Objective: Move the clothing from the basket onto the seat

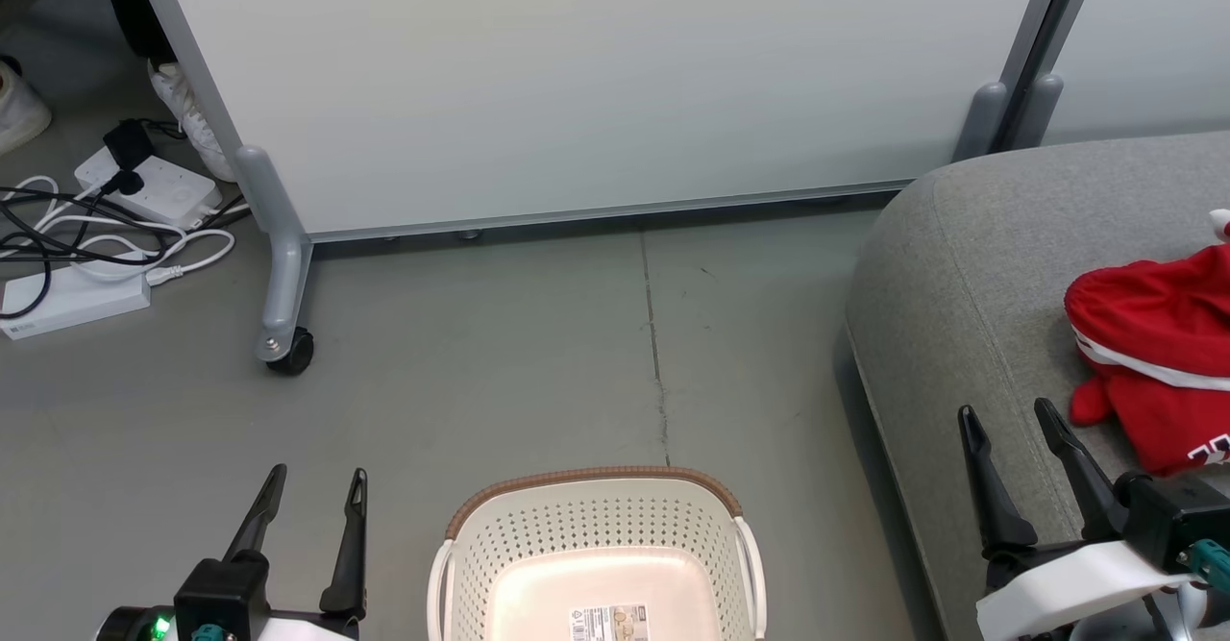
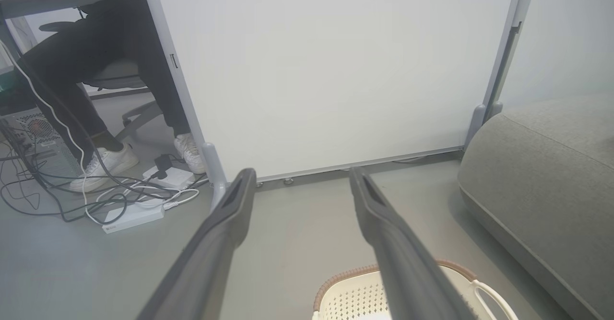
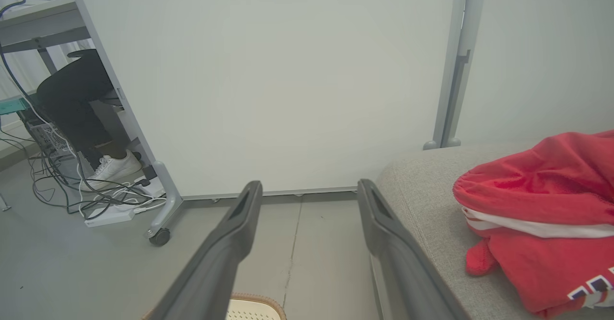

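I am holding my left claw [image 1: 317,487] and right claw [image 1: 1006,420] apart and empty; the clothing [image 1: 1163,333] is lying on the seat [image 1: 961,266], in from its rounded corner; the basket [image 1: 596,476] is showing a bare bottom, so I am judging that checking its hidden near part is the careful finish.

The basket [image 1: 596,526] is smooth, slightly shiny white plastic full of little holes, with a brown woven-looking rim [image 1: 596,475] and a paper sticker [image 1: 607,622] inside. The clothing [image 1: 1163,333] is soft red cloth. The seat [image 1: 961,266] is rough grey fabric. The floor [image 1: 480,382] is smooth and dull.
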Robot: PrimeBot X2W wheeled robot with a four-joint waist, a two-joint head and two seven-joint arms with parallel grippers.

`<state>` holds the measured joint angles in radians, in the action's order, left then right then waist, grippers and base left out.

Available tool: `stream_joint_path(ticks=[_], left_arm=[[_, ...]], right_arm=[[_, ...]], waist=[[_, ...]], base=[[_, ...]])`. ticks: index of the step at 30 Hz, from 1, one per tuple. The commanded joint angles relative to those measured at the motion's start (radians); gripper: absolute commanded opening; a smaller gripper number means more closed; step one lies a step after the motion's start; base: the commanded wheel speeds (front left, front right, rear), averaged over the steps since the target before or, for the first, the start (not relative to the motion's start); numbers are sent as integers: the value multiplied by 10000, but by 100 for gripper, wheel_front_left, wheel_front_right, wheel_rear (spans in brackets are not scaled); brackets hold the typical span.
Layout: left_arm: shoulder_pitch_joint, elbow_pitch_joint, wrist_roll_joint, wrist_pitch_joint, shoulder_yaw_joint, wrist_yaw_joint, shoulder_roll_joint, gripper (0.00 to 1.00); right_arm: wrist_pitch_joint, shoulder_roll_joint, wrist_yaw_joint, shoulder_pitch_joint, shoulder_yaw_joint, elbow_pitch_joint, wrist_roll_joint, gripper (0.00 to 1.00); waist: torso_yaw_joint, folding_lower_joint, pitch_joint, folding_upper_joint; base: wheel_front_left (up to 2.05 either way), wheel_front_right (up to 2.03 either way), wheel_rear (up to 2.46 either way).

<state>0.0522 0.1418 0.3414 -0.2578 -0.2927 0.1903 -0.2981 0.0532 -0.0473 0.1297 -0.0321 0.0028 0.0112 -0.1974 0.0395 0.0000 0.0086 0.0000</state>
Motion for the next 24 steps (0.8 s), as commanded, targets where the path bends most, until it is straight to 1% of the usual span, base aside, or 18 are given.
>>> stream_joint_path(ticks=[1, 3, 4, 7, 24], left_arm=[[-187, 33, 21, -3, 18, 20, -67, 100], [-212, 81, 44, 37, 9, 26, -73, 100], [-33, 67, 32, 25, 1, -3, -16, 0], [124, 325, 54, 31, -69, -16, 143, 0], [-990, 1168, 2718, 865, 1296, -728, 562, 0]], right_arm=[[-25, -64, 21, -55, -27, -59, -13, 100], [-18, -64, 21, -49, -22, -61, -30, 100], [1, 0, 0, 2, 4, -1, -16, 0], [-6, 96, -2, -73, 41, 293, -40, 0], [-290, 61, 1, 1405, 207, 1828, -3325, 0]], waist=[[3, 0, 8, 0], [12, 0, 25, 0], [14, 0, 28, 0], [16, 0, 30, 0], [-34, 0, 51, 0]], base=[[0, 0, 0], [0, 0, 0], [0, 0, 0], [0, 0, 0], [0, 0, 0]])
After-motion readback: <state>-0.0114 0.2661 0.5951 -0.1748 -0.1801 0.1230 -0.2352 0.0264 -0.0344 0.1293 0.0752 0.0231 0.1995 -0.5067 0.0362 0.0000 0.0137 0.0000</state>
